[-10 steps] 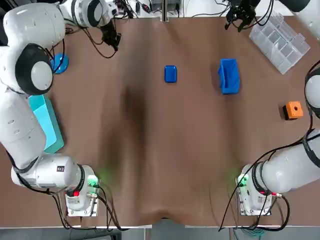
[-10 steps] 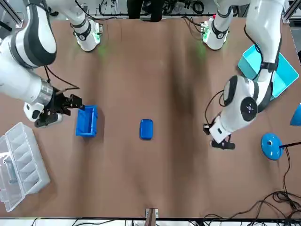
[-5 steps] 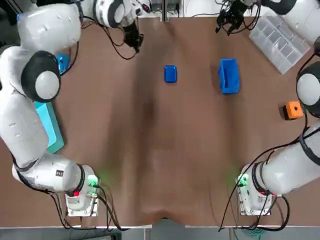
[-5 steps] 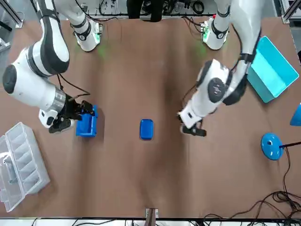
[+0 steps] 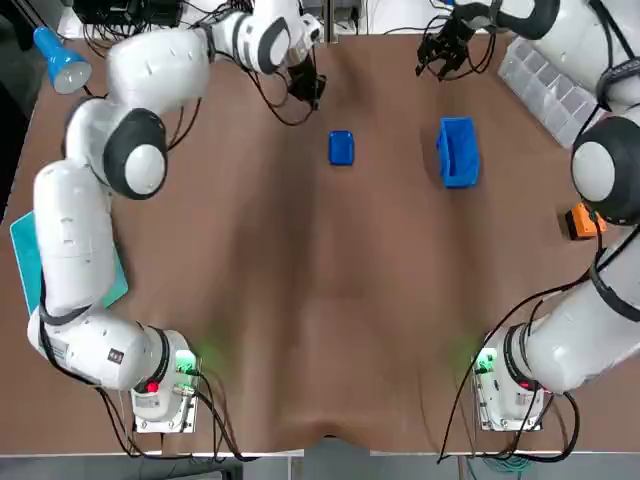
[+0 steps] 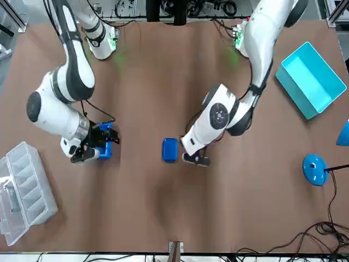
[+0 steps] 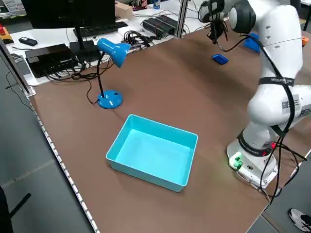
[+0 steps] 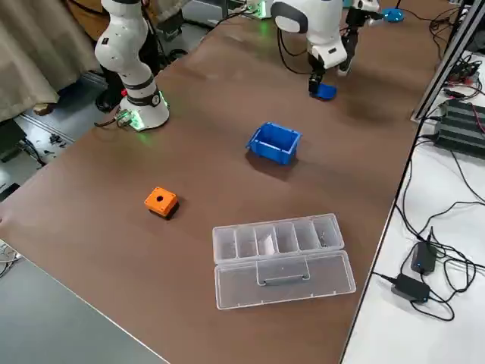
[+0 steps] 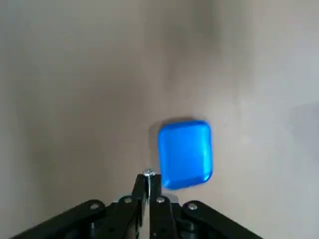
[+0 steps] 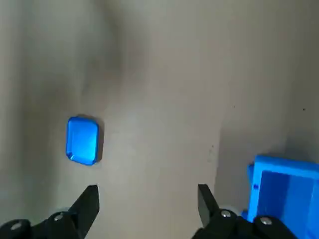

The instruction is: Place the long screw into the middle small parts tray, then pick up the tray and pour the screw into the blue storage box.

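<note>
Long screw (image 9: 148, 174), metal with a bright head: pinched between the closed fingers of the left gripper (image 9: 148, 183), above the brown matte counter (image 5: 330, 280) near the small blue parts tray (image 9: 185, 153), a flat, glossy, round-cornered rectangle. Blue storage box (image 5: 458, 152), rigid, open-topped: near the tray. Right gripper (image 10: 147, 196): fingers spread wide, holding nothing, beyond the box.

White rounded arms (image 5: 70, 230), black joint caps (image 5: 135, 165), black cables (image 5: 213, 418), green-lit bases (image 5: 186, 362).
</note>
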Motion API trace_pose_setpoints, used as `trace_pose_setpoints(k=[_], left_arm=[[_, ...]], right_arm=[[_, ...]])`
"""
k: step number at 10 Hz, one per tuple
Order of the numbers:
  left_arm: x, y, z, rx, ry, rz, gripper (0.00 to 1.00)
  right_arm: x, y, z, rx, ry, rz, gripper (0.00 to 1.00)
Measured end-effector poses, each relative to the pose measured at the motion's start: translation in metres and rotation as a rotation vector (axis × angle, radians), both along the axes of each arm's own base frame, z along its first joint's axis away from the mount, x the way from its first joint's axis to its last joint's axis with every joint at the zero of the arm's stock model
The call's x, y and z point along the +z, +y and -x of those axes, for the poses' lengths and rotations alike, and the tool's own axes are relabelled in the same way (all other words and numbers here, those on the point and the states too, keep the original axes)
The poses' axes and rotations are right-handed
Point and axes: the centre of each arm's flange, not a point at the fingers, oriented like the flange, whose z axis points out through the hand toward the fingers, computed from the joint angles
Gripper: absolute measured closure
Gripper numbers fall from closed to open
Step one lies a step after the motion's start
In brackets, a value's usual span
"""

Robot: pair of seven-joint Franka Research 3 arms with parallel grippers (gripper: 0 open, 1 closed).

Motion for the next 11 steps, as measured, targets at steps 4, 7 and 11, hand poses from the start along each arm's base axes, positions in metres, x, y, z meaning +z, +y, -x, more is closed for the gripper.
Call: trace_pose_setpoints(k=[4, 7, 11], left_arm=[[-0.042, -0.037, 0.009, 0.07, -0.023, 0.023, 0.93], [-0.074, -0.042, 0.015, 0.071, 0.002, 0.009, 0.93], [-0.095, -0.051, 0.02, 0.095, -0.021, 0.036, 0.93]], right_arm=[[-0.045, 0.018, -0.003, -0.064, 0.051, -0.078, 0.11], [-0.063, 0.027, 0.0, -0.077, 0.083, -0.099, 0.11], [-0.083, 0.028, 0.001, -0.105, 0.119, -0.12, 0.15]])
